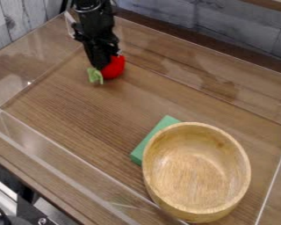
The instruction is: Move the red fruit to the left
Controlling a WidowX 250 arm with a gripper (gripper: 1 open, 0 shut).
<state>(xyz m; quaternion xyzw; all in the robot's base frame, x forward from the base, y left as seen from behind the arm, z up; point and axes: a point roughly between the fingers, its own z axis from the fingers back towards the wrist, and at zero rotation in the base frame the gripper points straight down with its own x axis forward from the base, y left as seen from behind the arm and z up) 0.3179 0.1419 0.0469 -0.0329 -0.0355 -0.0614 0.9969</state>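
The red fruit (111, 66), a small bright red strawberry with a light-green leafy cap, lies at the far left of the wooden table, its cap pointing down-left. My black gripper (104, 60) points straight down onto it from above, shut on the red fruit. The strawberry sits at table level or just above it; I cannot tell whether it touches the wood. The fingertips are partly hidden against the fruit.
A large wooden bowl (199, 170) stands at the front right. A thick green oblong sponge (153, 141) lies tucked under the bowl's left side. Clear plastic walls (25, 83) ring the table, with a grey plank wall behind.
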